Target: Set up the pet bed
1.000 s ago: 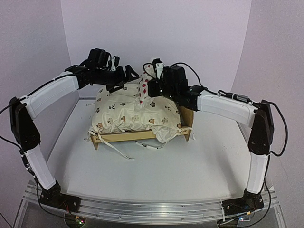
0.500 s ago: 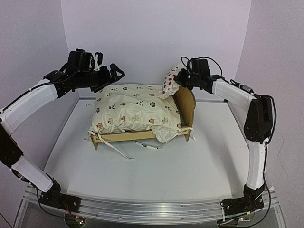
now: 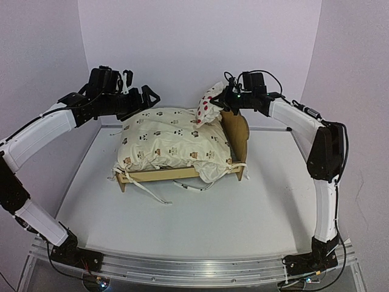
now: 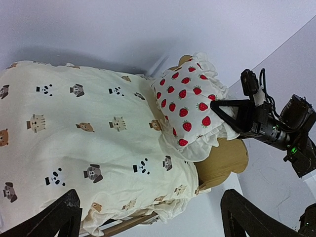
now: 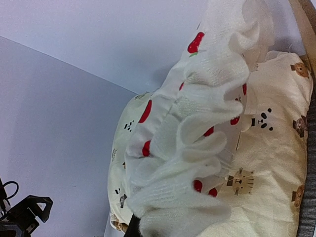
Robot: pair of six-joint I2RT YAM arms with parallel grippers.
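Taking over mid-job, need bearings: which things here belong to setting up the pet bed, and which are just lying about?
Job: pet bed, bear-print cushion on it, strawberry pillow in the shut right gripper.
Just there: white cord on the table, open left gripper hovering.

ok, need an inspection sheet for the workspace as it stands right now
Surface: white table, no spills or marks seen.
Job's things: pet bed upright mid-table, headboard on the right; bear-print cushion lies on it, overhanging the rails; strawberry pillow held up at the headboard end.
Clutter: cushion ties trail loose on the table in front of the bed.
Grippers: right gripper shut on the pillow's ruffle; left gripper open, empty, above the cushion's far left corner.
Cables: black leads loop over the right wrist, apart from the bed.
Surroundings: plain pale walls on three sides; nothing else seen.
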